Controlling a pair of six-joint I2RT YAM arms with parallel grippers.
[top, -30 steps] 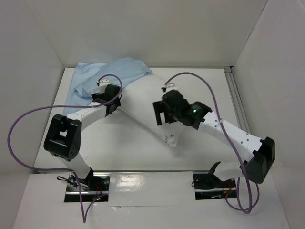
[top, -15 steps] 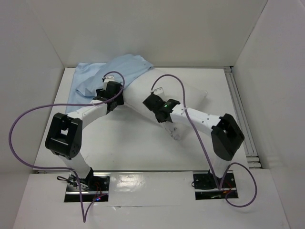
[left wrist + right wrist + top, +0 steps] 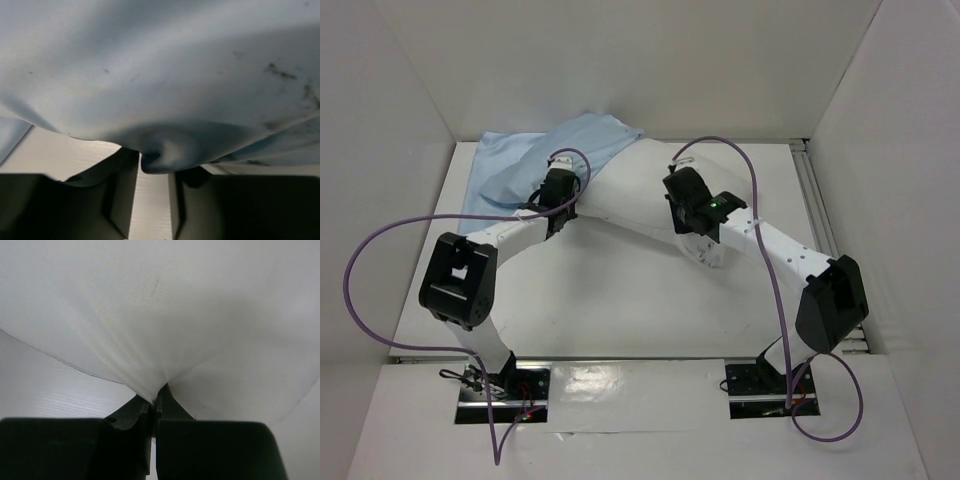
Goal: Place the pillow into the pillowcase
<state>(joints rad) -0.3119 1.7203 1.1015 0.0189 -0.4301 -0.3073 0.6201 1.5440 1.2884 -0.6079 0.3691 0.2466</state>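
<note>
Right, at the pillow's point(image 3: 165, 305) near end my right gripper point(image 3: 155, 399) is pinched tight on white fabric. Beside its far end, my left gripper point(image 3: 155, 167) straddles a pillowcase point(image 3: 150, 65) fold; clamped or not, I can't tell. Mid-stuffing, I reckon: next, hold that mouth and push the pillow deeper.

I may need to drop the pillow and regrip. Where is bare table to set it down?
Bare table lies near centre, between both arms, this side of the pillow. Far left is crowded: the pillowcase, the left gripper and the pillow's end overlap there. The right gripper pinches the pillow mid-table.
</note>
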